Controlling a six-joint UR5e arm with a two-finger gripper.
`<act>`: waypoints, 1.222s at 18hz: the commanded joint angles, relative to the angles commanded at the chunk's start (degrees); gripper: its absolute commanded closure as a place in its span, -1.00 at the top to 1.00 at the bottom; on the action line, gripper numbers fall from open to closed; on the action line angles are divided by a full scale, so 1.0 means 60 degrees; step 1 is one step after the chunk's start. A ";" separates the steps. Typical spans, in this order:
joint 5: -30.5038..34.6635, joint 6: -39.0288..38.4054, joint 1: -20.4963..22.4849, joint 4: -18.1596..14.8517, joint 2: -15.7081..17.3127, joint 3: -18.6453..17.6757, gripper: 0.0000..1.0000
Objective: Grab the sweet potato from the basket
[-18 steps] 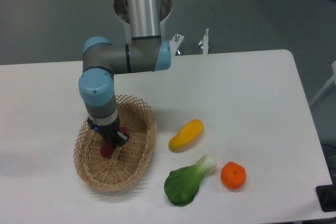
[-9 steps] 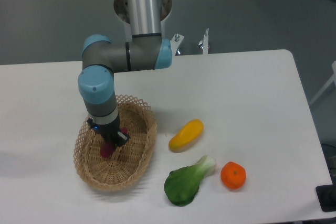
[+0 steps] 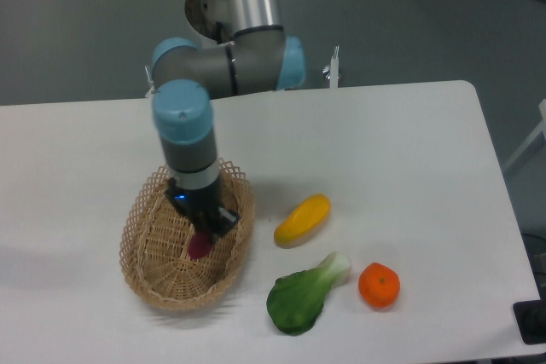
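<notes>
The oval tan wicker basket sits on the white table at the front left. Over its middle hangs the magenta-purple sweet potato, only its lower end showing below the black fingers. My gripper points straight down and is shut on the sweet potato, holding it a little above the woven base. The grey and blue arm hides the tuber's upper part and the basket's far rim.
A yellow oblong squash lies right of the basket. A green leafy bok choy and a round orange fruit lie near the front edge. The arm's column and base stand at the back of the table.
The gripper has moved right and slightly up inside the basket, carrying the sweet potato with it. The arm's elbow has swung right.
</notes>
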 joint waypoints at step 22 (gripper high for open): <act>-0.0835 0.5552 0.4734 -0.2476 0.1040 0.0721 -0.40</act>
